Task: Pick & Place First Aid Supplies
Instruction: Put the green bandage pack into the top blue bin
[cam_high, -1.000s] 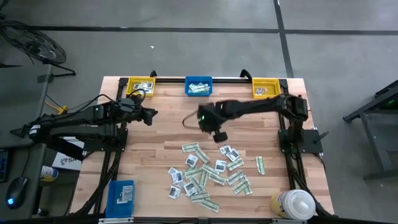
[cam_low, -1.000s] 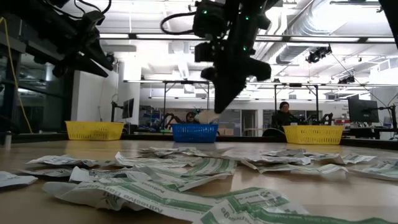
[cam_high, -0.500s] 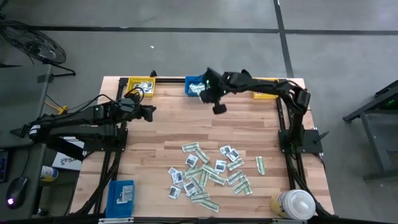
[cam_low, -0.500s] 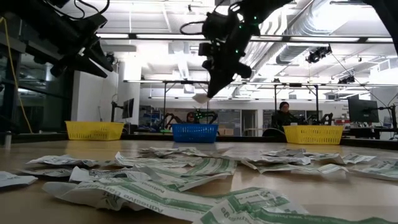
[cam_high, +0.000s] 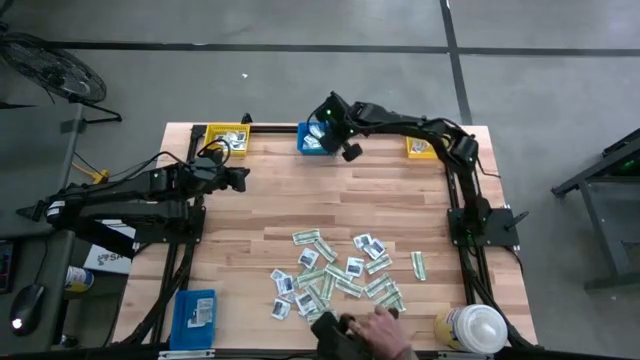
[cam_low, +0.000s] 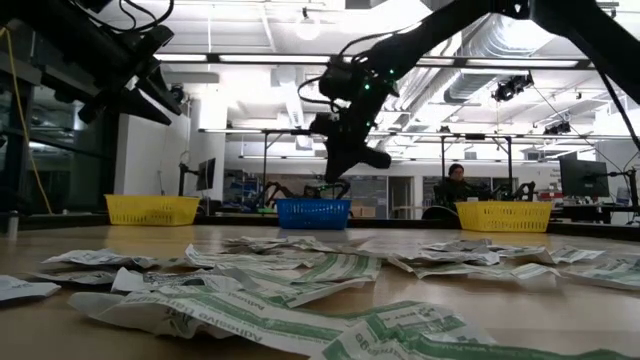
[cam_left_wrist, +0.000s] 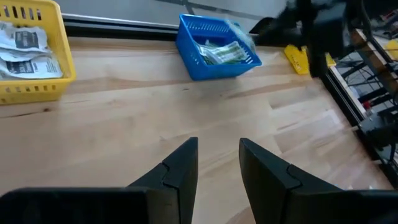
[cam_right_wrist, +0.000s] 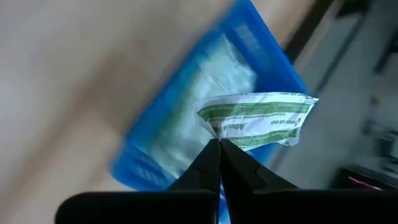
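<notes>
The right gripper (cam_high: 331, 128) is pinched shut on a green-and-white strip packet (cam_right_wrist: 261, 118), held by one end so the rest hangs free above the blue bin (cam_high: 319, 139) at the upper centre of the high view. This hold appears chosen for a clean drop, since green strips already lie in that bin. On the held packet, a word that looks like "Adhesive" can be partly read; the rest is too blurred.

The left gripper (cam_left_wrist: 217, 165) is held with its fingers slightly apart and nothing between them, over bare table (cam_high: 260, 205) left of centre, apparently waiting. A yellow bin (cam_left_wrist: 31, 53) at the upper left holds white packets, which suggests sorting by type.

The remaining supplies (cam_high: 340, 280) lie scattered in the lower centre of the high view, where a person's hand (cam_high: 380, 328) reaches in from the bottom edge.
</notes>
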